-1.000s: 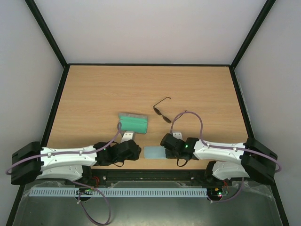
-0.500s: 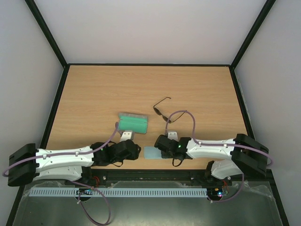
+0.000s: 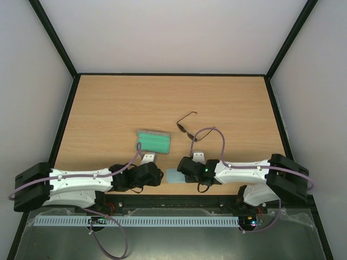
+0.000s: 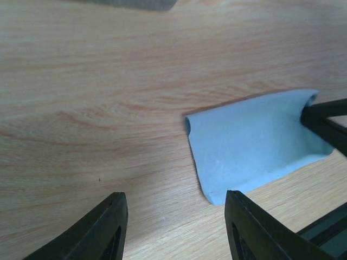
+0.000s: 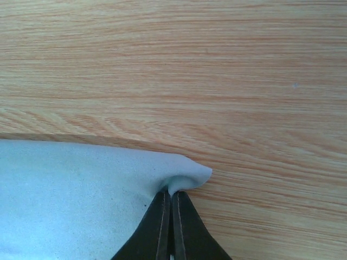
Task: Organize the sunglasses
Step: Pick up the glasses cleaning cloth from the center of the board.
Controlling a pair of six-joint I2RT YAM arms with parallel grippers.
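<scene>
Sliding leftward since a second ago, the right gripper [image 5: 172, 196] now has its fingers pressed together on a corner of the light blue cloth [image 5: 81, 206], puckering the fabric there. The left gripper [image 4: 174, 208] hangs spread and empty just beside the cloth's opposite edge. Farther out the grey case [image 3: 154, 141] lies open, green lining up. The sunglasses [image 3: 186, 128] rest untouched on the table [image 3: 108, 103], near the case on its right. The thin pinch probably calls for a slow, low lift, so the cloth neither slips free nor drags.
</scene>
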